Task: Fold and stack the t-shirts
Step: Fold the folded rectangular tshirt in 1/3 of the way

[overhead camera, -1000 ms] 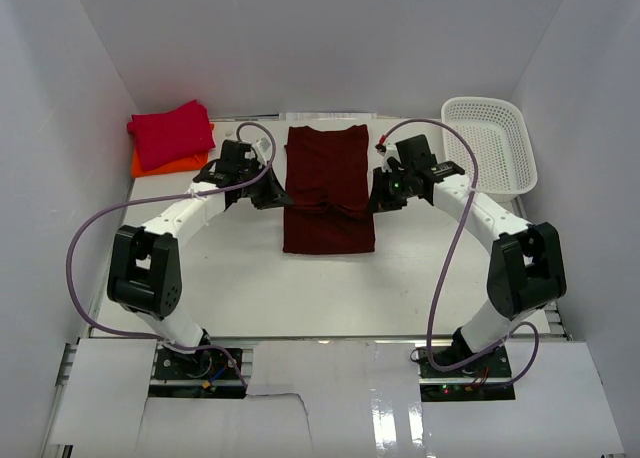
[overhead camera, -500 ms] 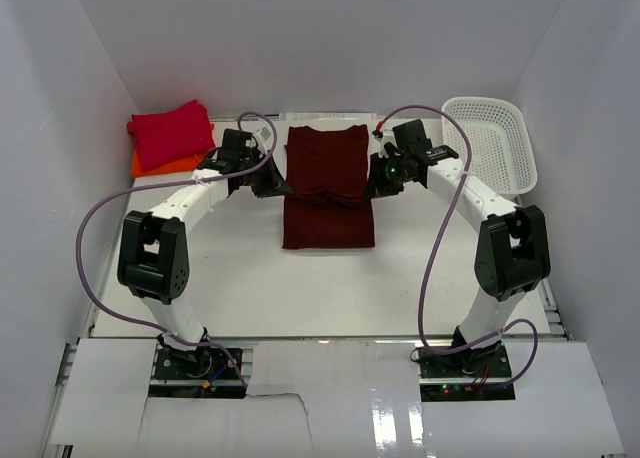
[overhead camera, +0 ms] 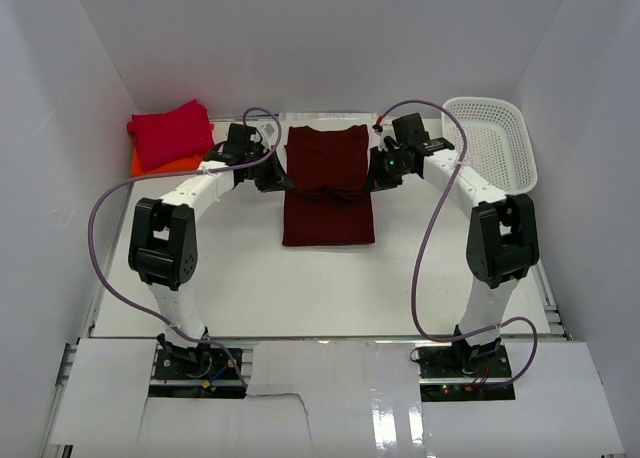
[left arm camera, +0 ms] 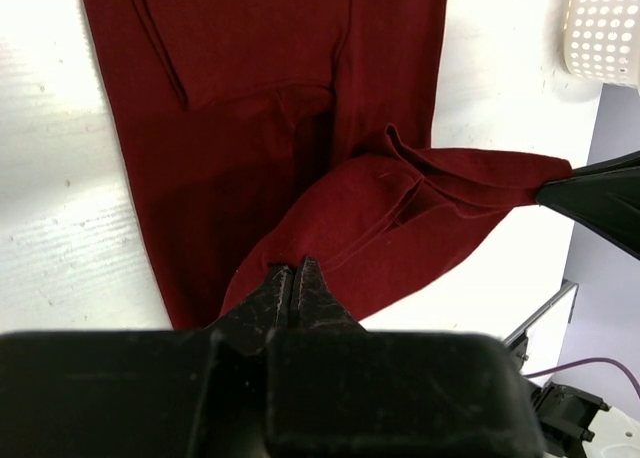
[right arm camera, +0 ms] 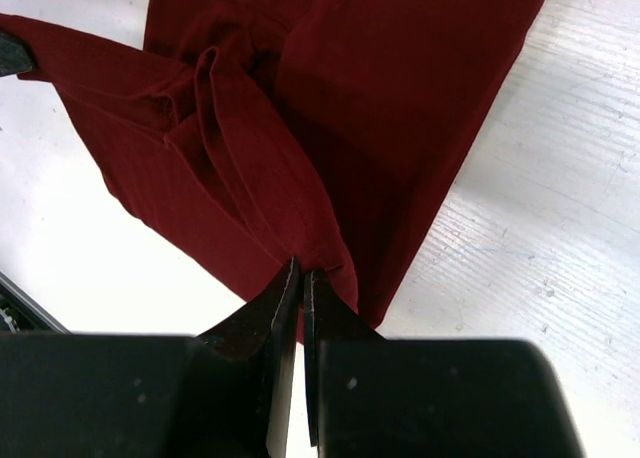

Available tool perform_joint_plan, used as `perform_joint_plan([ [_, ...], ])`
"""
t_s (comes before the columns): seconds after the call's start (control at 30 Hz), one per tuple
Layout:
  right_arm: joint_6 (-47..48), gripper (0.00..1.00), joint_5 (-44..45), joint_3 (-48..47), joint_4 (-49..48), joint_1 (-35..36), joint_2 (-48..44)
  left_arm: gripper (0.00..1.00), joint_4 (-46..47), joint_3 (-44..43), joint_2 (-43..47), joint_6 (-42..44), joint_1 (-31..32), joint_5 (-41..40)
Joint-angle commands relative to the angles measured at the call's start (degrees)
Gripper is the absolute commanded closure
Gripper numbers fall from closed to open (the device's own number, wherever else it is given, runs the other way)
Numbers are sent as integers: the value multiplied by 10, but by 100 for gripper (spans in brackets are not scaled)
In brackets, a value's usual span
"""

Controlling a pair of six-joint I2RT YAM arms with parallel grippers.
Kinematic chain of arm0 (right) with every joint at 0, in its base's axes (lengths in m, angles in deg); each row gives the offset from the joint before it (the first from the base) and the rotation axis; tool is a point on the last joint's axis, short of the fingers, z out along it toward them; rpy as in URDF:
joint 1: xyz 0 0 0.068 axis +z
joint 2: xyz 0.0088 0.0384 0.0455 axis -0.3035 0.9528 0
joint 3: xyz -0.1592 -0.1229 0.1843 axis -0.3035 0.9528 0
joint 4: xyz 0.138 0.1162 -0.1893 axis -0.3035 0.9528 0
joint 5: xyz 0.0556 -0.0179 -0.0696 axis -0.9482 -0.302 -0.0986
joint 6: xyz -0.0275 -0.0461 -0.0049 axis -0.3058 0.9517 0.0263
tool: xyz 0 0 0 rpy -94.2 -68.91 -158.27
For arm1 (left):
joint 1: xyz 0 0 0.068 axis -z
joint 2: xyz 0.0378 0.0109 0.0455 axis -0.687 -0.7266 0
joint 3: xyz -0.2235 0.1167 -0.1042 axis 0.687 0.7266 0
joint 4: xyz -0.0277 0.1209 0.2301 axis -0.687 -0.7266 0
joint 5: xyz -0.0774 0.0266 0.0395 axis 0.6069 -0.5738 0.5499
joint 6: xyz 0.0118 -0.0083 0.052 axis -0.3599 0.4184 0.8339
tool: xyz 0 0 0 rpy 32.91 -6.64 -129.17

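Presently, red shirt (overhead camera: 172, 131) is stacked on orange shirt (overhead camera: 150, 164); maroon shirt (overhead camera: 328, 218) is pinched mid-fold by left gripper (left arm camera: 293, 274) and right gripper (right arm camera: 300, 270).

The top external camera sits high behind the near edge of the white worktop (overhead camera: 230, 268), looking steeply down from far enough to take in the whole surface and the white plastic mesh basket (overhead camera: 490, 143). Each wrist camera rides just behind its own black gripper, the left gripper (left arm camera: 296, 268) and the right gripper (right arm camera: 302, 270), looking past it at close range onto the worktop. All three views share the dark maroon soft cloth t-shirt (overhead camera: 328, 218), which the wrist views face from opposite sides; the left wrist view also catches the basket's corner.
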Motion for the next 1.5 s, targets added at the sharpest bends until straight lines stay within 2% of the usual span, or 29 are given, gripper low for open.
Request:
perform_joint_plan([
  [0.0,10,92,-6,-35,3,-6,10,100,1,-25,-2,10,-6,9],
  [0.83,18,92,-19,-123,7,-34,112,100,-2,-111,-100,15,-22,2],
  [1.47,32,92,-26,-157,-13,-40,181,100,8,-127,-149,22,-22,-20],
])
